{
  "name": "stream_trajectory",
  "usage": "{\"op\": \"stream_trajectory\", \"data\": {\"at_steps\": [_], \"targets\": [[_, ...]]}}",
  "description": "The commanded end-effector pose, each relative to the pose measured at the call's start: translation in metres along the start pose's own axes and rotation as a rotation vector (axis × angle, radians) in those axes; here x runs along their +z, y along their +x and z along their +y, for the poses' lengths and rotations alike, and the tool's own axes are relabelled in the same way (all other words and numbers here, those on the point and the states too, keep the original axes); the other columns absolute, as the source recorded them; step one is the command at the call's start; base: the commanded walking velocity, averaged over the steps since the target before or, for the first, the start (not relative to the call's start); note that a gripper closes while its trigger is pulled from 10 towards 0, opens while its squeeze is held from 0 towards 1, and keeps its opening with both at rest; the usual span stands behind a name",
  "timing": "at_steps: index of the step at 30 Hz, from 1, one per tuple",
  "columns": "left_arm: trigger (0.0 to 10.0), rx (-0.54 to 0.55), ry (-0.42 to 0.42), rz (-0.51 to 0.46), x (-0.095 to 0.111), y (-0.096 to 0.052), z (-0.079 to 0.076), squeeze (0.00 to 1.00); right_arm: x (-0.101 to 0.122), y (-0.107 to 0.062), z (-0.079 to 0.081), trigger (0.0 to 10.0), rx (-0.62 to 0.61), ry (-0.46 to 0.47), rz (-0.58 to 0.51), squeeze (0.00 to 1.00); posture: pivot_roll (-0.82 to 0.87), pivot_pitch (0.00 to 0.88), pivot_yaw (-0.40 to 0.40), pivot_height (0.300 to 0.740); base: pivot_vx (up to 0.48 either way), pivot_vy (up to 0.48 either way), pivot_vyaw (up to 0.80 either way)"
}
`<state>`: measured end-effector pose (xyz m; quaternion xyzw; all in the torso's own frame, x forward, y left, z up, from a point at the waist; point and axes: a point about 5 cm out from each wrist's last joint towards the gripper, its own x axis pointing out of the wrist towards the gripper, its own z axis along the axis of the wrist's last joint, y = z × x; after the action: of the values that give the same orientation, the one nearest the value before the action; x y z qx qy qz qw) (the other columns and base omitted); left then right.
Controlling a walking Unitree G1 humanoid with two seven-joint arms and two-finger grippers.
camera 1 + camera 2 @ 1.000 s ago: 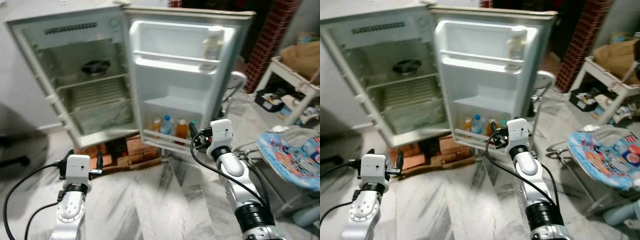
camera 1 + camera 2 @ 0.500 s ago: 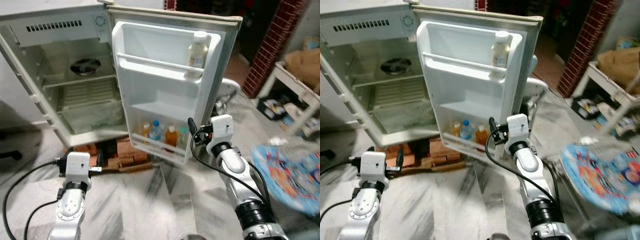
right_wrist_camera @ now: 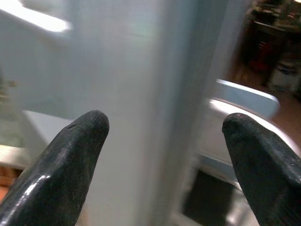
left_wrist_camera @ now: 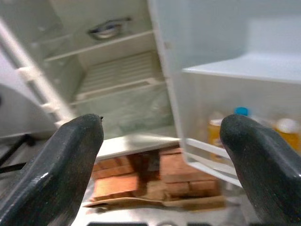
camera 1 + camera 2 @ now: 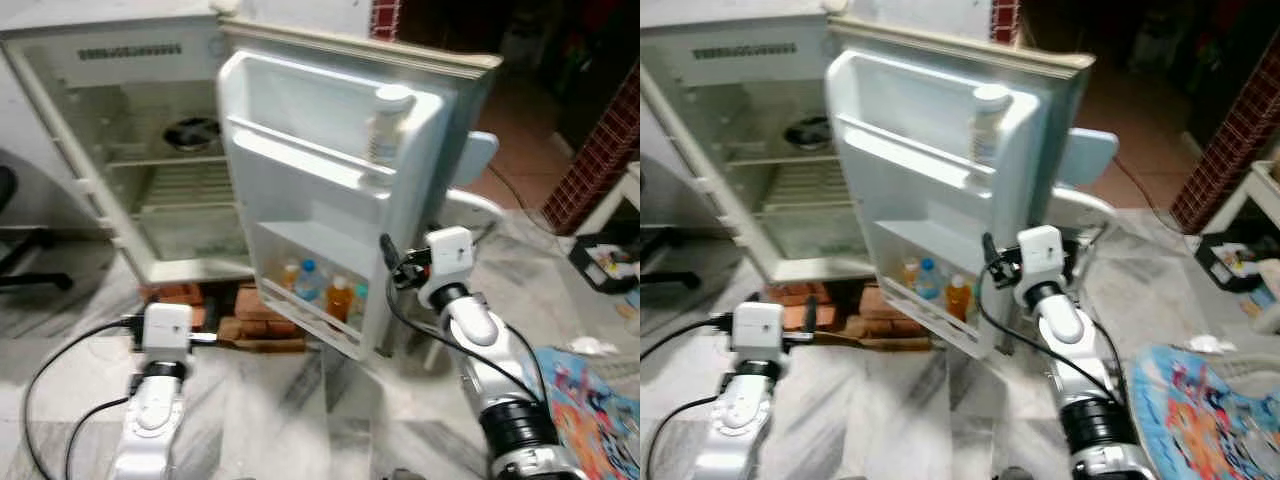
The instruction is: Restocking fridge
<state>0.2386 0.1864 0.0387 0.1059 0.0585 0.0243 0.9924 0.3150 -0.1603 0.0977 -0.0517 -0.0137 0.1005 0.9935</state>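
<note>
I'm looking down at a grey-veined marble floor point(image 5: 300, 410) with the small fridge point(image 5: 130, 150) in the upper left of the frame, raised on a stack of bricks point(image 5: 250, 310). Its door point(image 5: 330, 190) swings wide open toward me across the centre. A pale bottle point(image 5: 386, 125) stands on the upper door shelf, and several small drink bottles point(image 5: 322, 292) sit in the bottom door rack; their labels are too blurred to read. A dark round dish point(image 5: 192, 131) rests on the top inner shelf. My left pincer point(image 4: 160, 155) hangs low before the bricks, fingers spread wide. My right pincer point(image 3: 164, 155) is at the door's outer edge, fingers spread wide. At lower right a colourful printed mat point(image 5: 590, 400) is cut off by the frame.
</note>
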Motion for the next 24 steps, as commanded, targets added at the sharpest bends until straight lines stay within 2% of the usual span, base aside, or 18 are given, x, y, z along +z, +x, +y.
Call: {"op": "stream_trajectory", "data": {"at_steps": [1,14,21,24], "targets": [[10.0,0.022,0.022,0.012,-0.0040,-0.0028,0.0116,0.00,0.0036,0.0045,0.0111,10.0,0.031,0.014,-0.017,0.00,0.00,0.000,0.026,0.740,0.000,0.000,0.00],[10.0,0.022,0.019,0.013,-0.0046,-0.0032,0.0093,0.00,0.0009,0.0038,0.0119,10.0,0.052,0.018,-0.007,0.00,0.00,0.000,0.024,0.740,0.000,-0.309,0.00],[10.0,0.033,0.017,0.016,-0.0056,-0.0041,0.0096,0.00,-0.0009,0.0030,0.0131,10.0,0.058,0.014,-0.002,0.00,0.00,0.000,0.021,0.740,0.000,0.000,0.00],[10.0,0.051,0.025,0.028,-0.0082,-0.0041,0.0120,0.00,0.0043,0.0102,0.0111,10.0,0.049,-0.010,-0.019,0.00,0.00,0.000,0.022,0.740,0.000,0.000,0.00]]}}
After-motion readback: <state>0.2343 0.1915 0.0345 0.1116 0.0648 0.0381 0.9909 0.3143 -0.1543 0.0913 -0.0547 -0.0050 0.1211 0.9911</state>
